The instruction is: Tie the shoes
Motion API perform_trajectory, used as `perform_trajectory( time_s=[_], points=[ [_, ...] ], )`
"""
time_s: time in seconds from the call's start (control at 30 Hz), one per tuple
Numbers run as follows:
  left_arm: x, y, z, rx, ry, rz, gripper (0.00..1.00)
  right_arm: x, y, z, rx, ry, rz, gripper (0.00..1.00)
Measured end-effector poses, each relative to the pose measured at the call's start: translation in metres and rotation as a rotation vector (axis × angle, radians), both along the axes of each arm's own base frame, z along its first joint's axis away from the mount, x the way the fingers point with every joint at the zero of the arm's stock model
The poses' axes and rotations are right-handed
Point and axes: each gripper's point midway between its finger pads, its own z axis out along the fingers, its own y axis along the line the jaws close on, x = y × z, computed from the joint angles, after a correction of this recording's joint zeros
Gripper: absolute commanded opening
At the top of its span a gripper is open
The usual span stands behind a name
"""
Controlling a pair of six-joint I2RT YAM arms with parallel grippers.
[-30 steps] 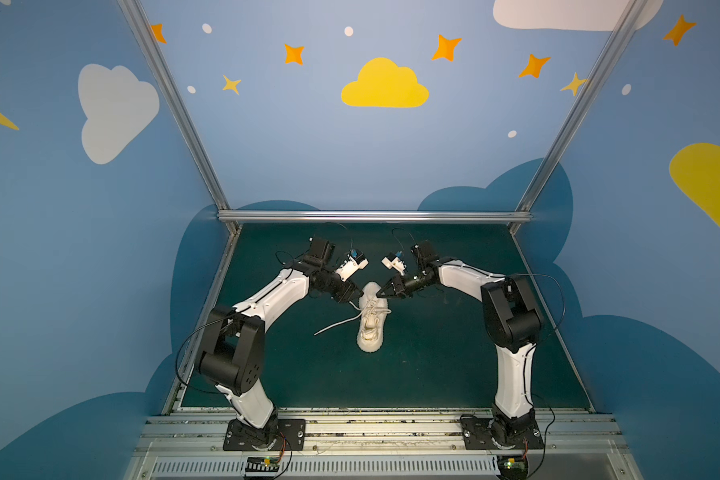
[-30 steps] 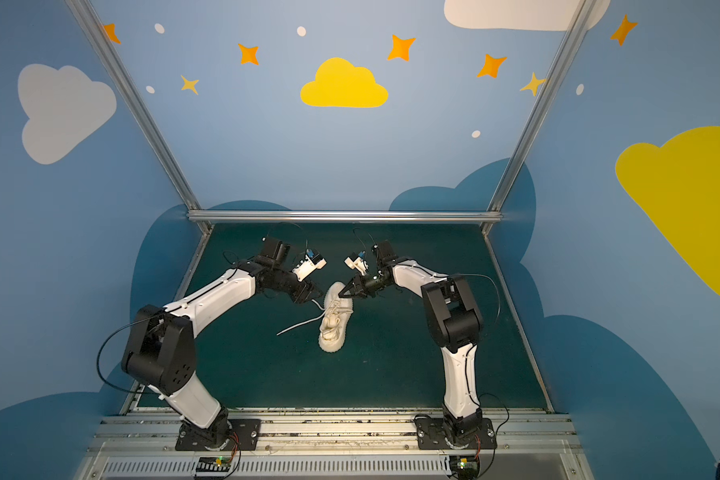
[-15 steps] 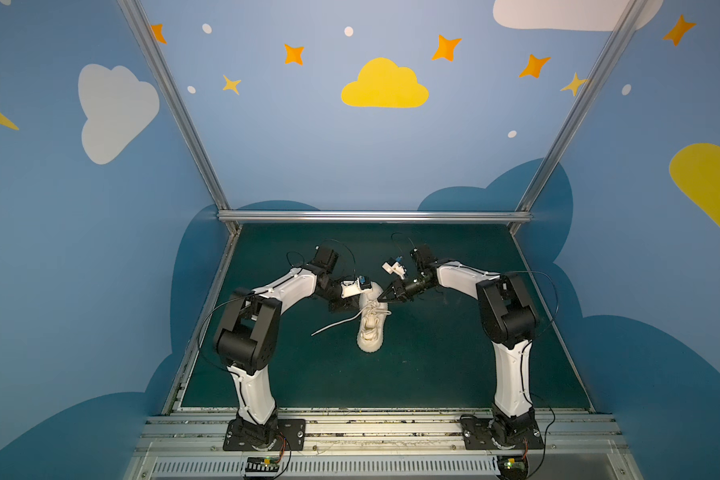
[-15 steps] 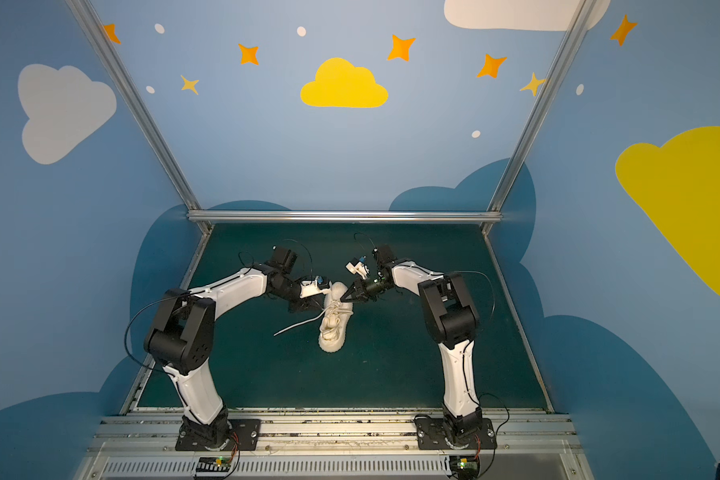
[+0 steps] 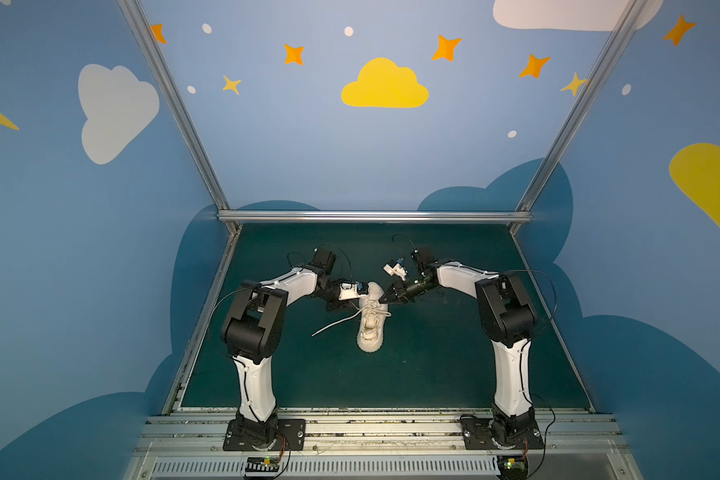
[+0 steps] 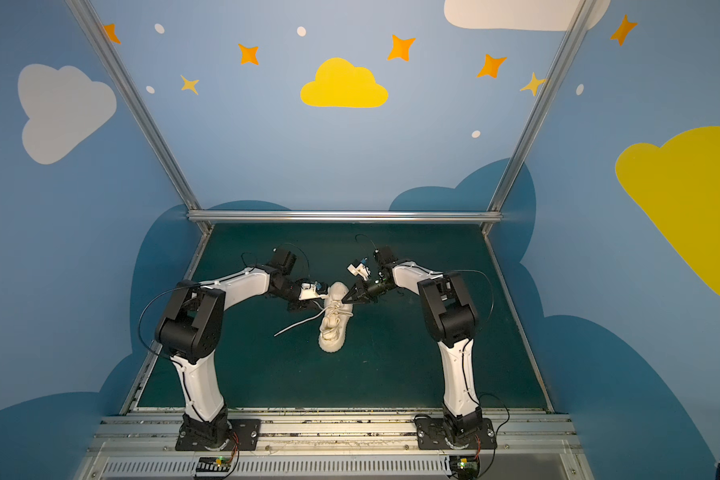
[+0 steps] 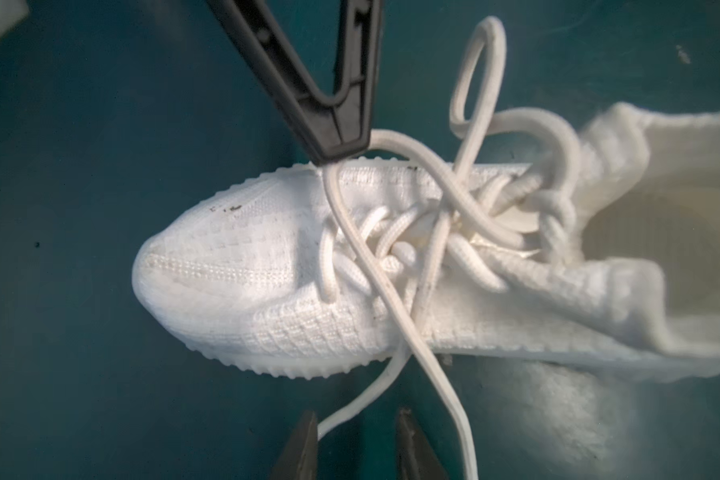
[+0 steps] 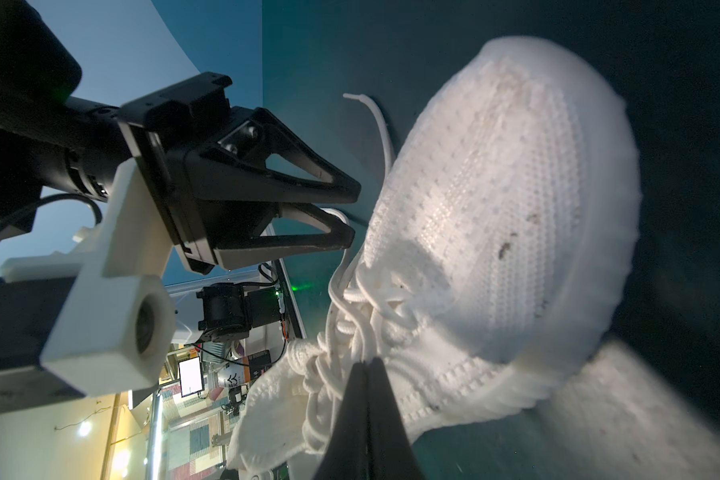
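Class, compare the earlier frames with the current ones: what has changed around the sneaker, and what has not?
The left gripper dropped from behind the shoe to its left side. The arm's elbow folded in and the jaws narrowed, but a gap remains. Unchanged: the right gripper stays shut on a lace, and the shoe has not moved.

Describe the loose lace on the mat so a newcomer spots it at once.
At the middle of the dark green mat lies one cream sneaker. The loose lace is the long strand trailing from it toward the left arm; it alone runs far out over bare mat, the rest hugging the shoe.
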Motion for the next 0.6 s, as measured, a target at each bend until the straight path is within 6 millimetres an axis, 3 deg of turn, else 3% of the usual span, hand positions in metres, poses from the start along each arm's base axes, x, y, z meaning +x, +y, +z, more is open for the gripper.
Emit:
perform_trajectory(
  time_s=[0.27, 0.5, 0.6],
  points=[
    [-0.005, -0.01, -0.012, 0.009, -0.01, -0.05, 0.29, 0.002, 0.001, 0.005, 0.009, -0.002, 0.002, 0.0],
    [0.002, -0.011, -0.012, 0.01, -0.056, -0.058, 0.05, 0.004, 0.003, 0.011, 0.022, -0.007, 0.004, 0.0],
    [0.0, -0.008, -0.015, 0.022, -0.061, -0.055, 0.03, 0.006, 0.003, 0.013, 0.026, -0.012, 0.004, 0.0]
  ],
)
